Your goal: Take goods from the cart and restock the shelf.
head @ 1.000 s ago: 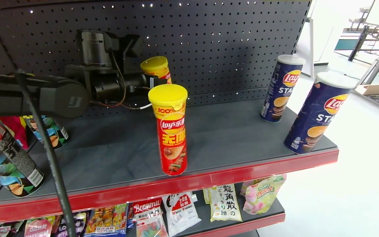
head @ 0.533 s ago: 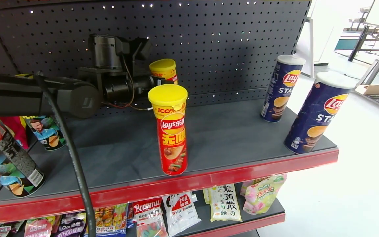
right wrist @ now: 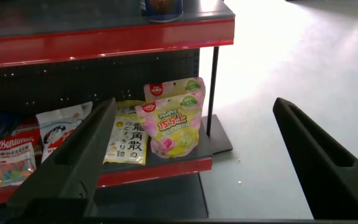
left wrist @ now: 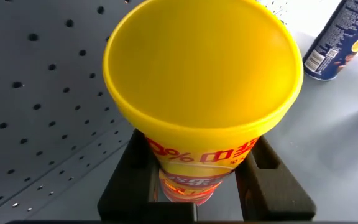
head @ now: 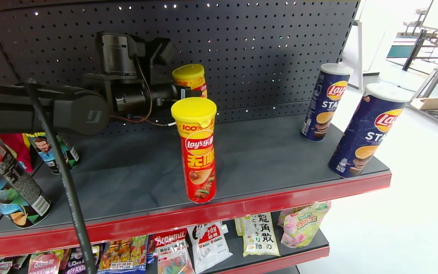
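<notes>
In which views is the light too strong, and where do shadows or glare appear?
Head view: the floor at the right is very bright, the red shelf edge carries glare, a shadow lies on the pegboard. Right wrist view: the floor is bright too.

On the upper shelf (head: 135, 167) we see a front can (head: 199, 148) upright at the middle of the front edge. Behind it, near the pegboard (head: 242, 45), our left gripper (head: 186, 92) holds a second can (head: 191, 76). Well to the right stand a back can (head: 326, 102) and, before it, a corner can (head: 367, 131). More cans (head: 10, 182) stand far left. Bags (head: 257, 234) lie on the shelf below.
</notes>
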